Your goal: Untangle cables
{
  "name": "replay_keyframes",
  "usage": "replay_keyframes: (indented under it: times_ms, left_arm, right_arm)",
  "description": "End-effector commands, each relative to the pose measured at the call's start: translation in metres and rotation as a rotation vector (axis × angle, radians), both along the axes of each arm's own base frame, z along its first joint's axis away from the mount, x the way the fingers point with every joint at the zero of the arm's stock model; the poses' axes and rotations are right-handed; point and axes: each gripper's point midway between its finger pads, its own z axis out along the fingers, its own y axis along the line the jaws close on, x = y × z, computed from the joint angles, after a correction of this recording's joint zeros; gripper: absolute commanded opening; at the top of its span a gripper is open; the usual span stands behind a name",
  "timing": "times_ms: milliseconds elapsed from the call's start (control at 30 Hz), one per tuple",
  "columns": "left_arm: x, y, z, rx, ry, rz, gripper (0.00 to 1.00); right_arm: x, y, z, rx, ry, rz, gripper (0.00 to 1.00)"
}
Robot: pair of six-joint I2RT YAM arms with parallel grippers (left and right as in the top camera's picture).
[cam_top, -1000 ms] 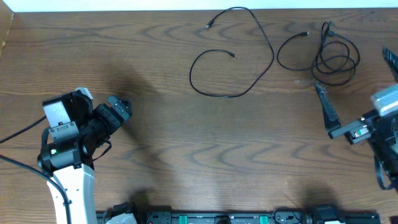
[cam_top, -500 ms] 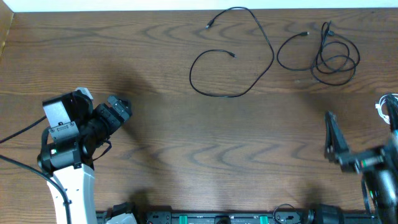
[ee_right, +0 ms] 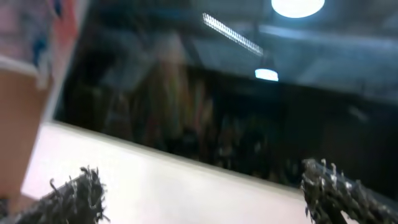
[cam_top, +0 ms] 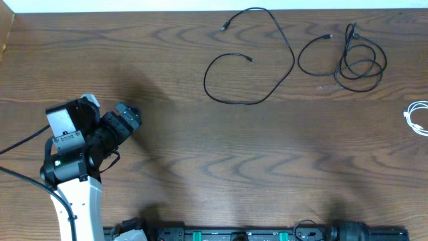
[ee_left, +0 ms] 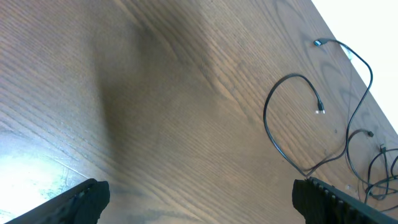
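Black fingertips of the left hand (ee_left: 199, 202) sit at the two lower corners of its wrist view, spread wide with only bare wood between them. From overhead this hand is at the near left of the table (cam_top: 200, 167), held well above the brown grained top and aimed toward the far right. A small pale sticker on the arm (cam_top: 65, 142) behind it carries marks too small to read. The right hand (ee_right: 205, 193) shows only in its own wrist view. Its fingers (ee_right: 74, 194) are likewise spread apart and hold nothing, with a blurred dim room and bright ceiling lights beyond them. The cables lie at the far side of the table, well apart from the left hand. A long black cable (cam_top: 234, 103) forms one open loop at far centre, its two small plug ends lying free. To its right a second black cable (cam_top: 342, 63) is partly coiled on itself, with a loose loop on its left, close beside the first but not clearly touching it. A white cable (cam_top: 418, 117) lies in a small coil at the right edge, nearer than the black ones.
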Motion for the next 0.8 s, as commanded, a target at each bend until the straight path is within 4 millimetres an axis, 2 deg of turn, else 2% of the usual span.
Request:
replay_keyframes:
  times_ms: [0,167,300,433,633,767]
  left_arm:
    - [0.003,0.003,0.007,0.007,-0.015,0.012,0.98]
    - [0.003,0.003,0.007,0.007,-0.015,0.012,0.98]
    - [0.003,0.003,0.007,0.007,-0.015,0.012,0.98]
    - [0.003,0.003,0.007,0.007,-0.015,0.012,0.98]
    - [0.003,0.003,0.007,0.007,-0.015,0.012,0.98]
    - [0.003,0.003,0.007,0.007,-0.015,0.012,0.98]
  right_arm:
    - [-0.028,0.007,0.008,-0.015,-0.041,0.06,0.99]
    - [-0.052,0.007,0.015,-0.023,-0.085,0.132,0.99]
    - [-0.063,0.015,0.013,-0.063,-0.091,0.239,0.99]
    - [-0.073,0.013,0.025,-0.104,-0.189,0.199,0.99]
    - [-0.073,0.005,0.032,-0.11,-0.232,0.124,0.99]
    - [-0.062,0.004,0.029,-0.14,-0.238,0.089,0.99]
